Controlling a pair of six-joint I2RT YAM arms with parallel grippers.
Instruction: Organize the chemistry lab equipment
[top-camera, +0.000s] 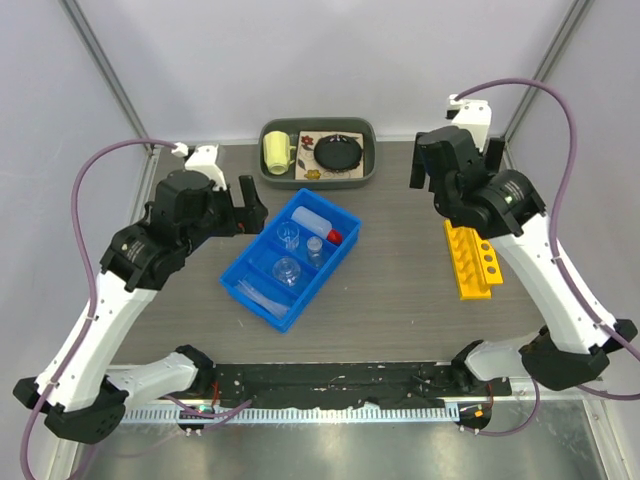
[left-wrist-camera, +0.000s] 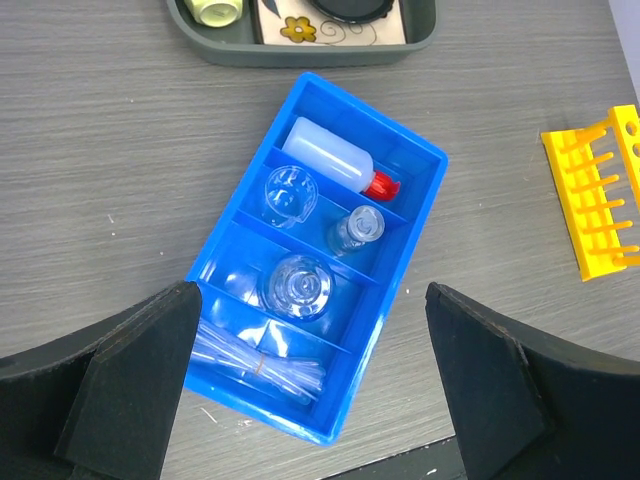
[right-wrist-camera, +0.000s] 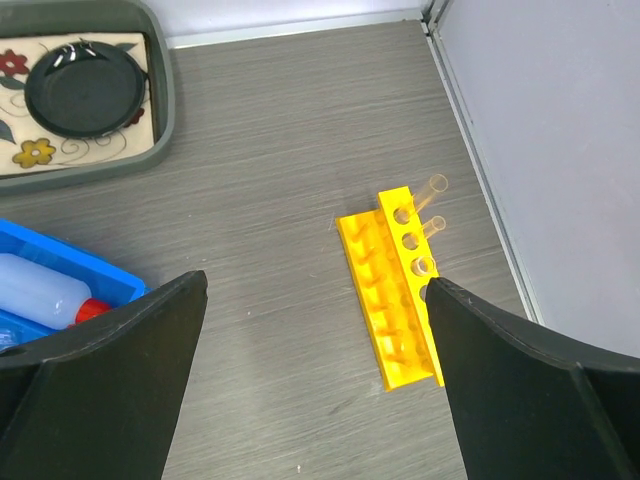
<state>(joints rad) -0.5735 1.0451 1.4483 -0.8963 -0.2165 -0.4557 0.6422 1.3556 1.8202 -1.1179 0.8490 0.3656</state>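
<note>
Well: grey woodgrain table (top-camera: 400, 300) (matte), white walls (top-camera: 300, 60), metal corner posts (top-camera: 110, 80).

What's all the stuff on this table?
bin: one, blue, table middle
squeeze bottle: one, white, red-capped, far compartment
beaker: one, clear, second compartment
small flask: one, clear, beside beaker
round flask: one, clear, third compartment
thin tubes: bundle, clear, near compartment
tube rack: one, yellow, table right
test tubes: at least two, clear, in rack
tray: one, grey, far edge
mug: one, yellow, in tray
disc: one, black, in tray
left gripper: one, black, open, near bin
right gripper: one, black, open, near rack
</note>
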